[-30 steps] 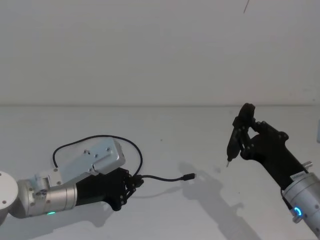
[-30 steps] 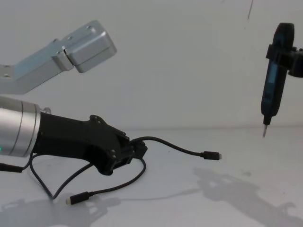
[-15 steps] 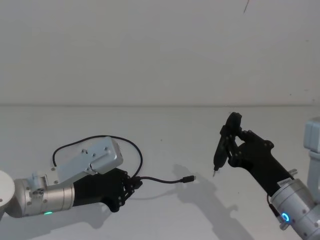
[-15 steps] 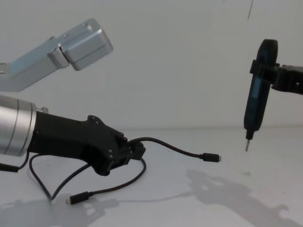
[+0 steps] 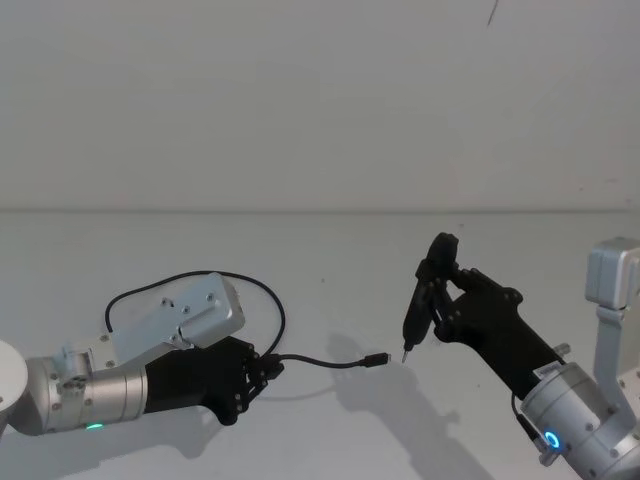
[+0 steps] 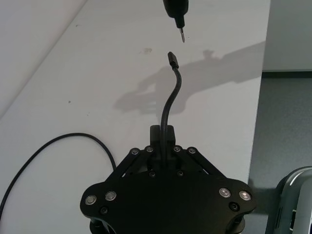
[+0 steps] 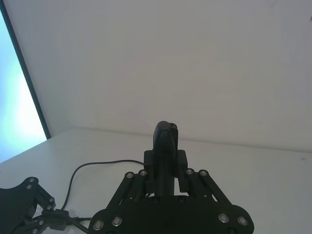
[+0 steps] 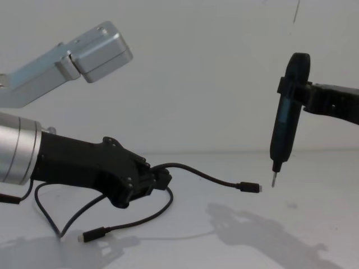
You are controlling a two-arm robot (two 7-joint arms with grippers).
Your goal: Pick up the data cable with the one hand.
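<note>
Left gripper [image 5: 268, 366] is clamped on the cable [image 5: 322, 361], low over the table's [image 5: 330, 260] left side. One plug [image 8: 248, 187] sticks out mid-air toward the right, while the other end [image 8: 84, 237] lies on the table below. Right gripper [image 5: 441, 297] is closed around a tool [image 8: 283, 126], with its tip just beside the raised plug. Plain white table, white wall [image 5: 320, 100]. One cable, two plugs, one tool.

White desk [image 5: 330, 250], plain matte top, black data cable [image 6: 166, 111] looped across its left half, one plug lying toward the near edge.
</note>
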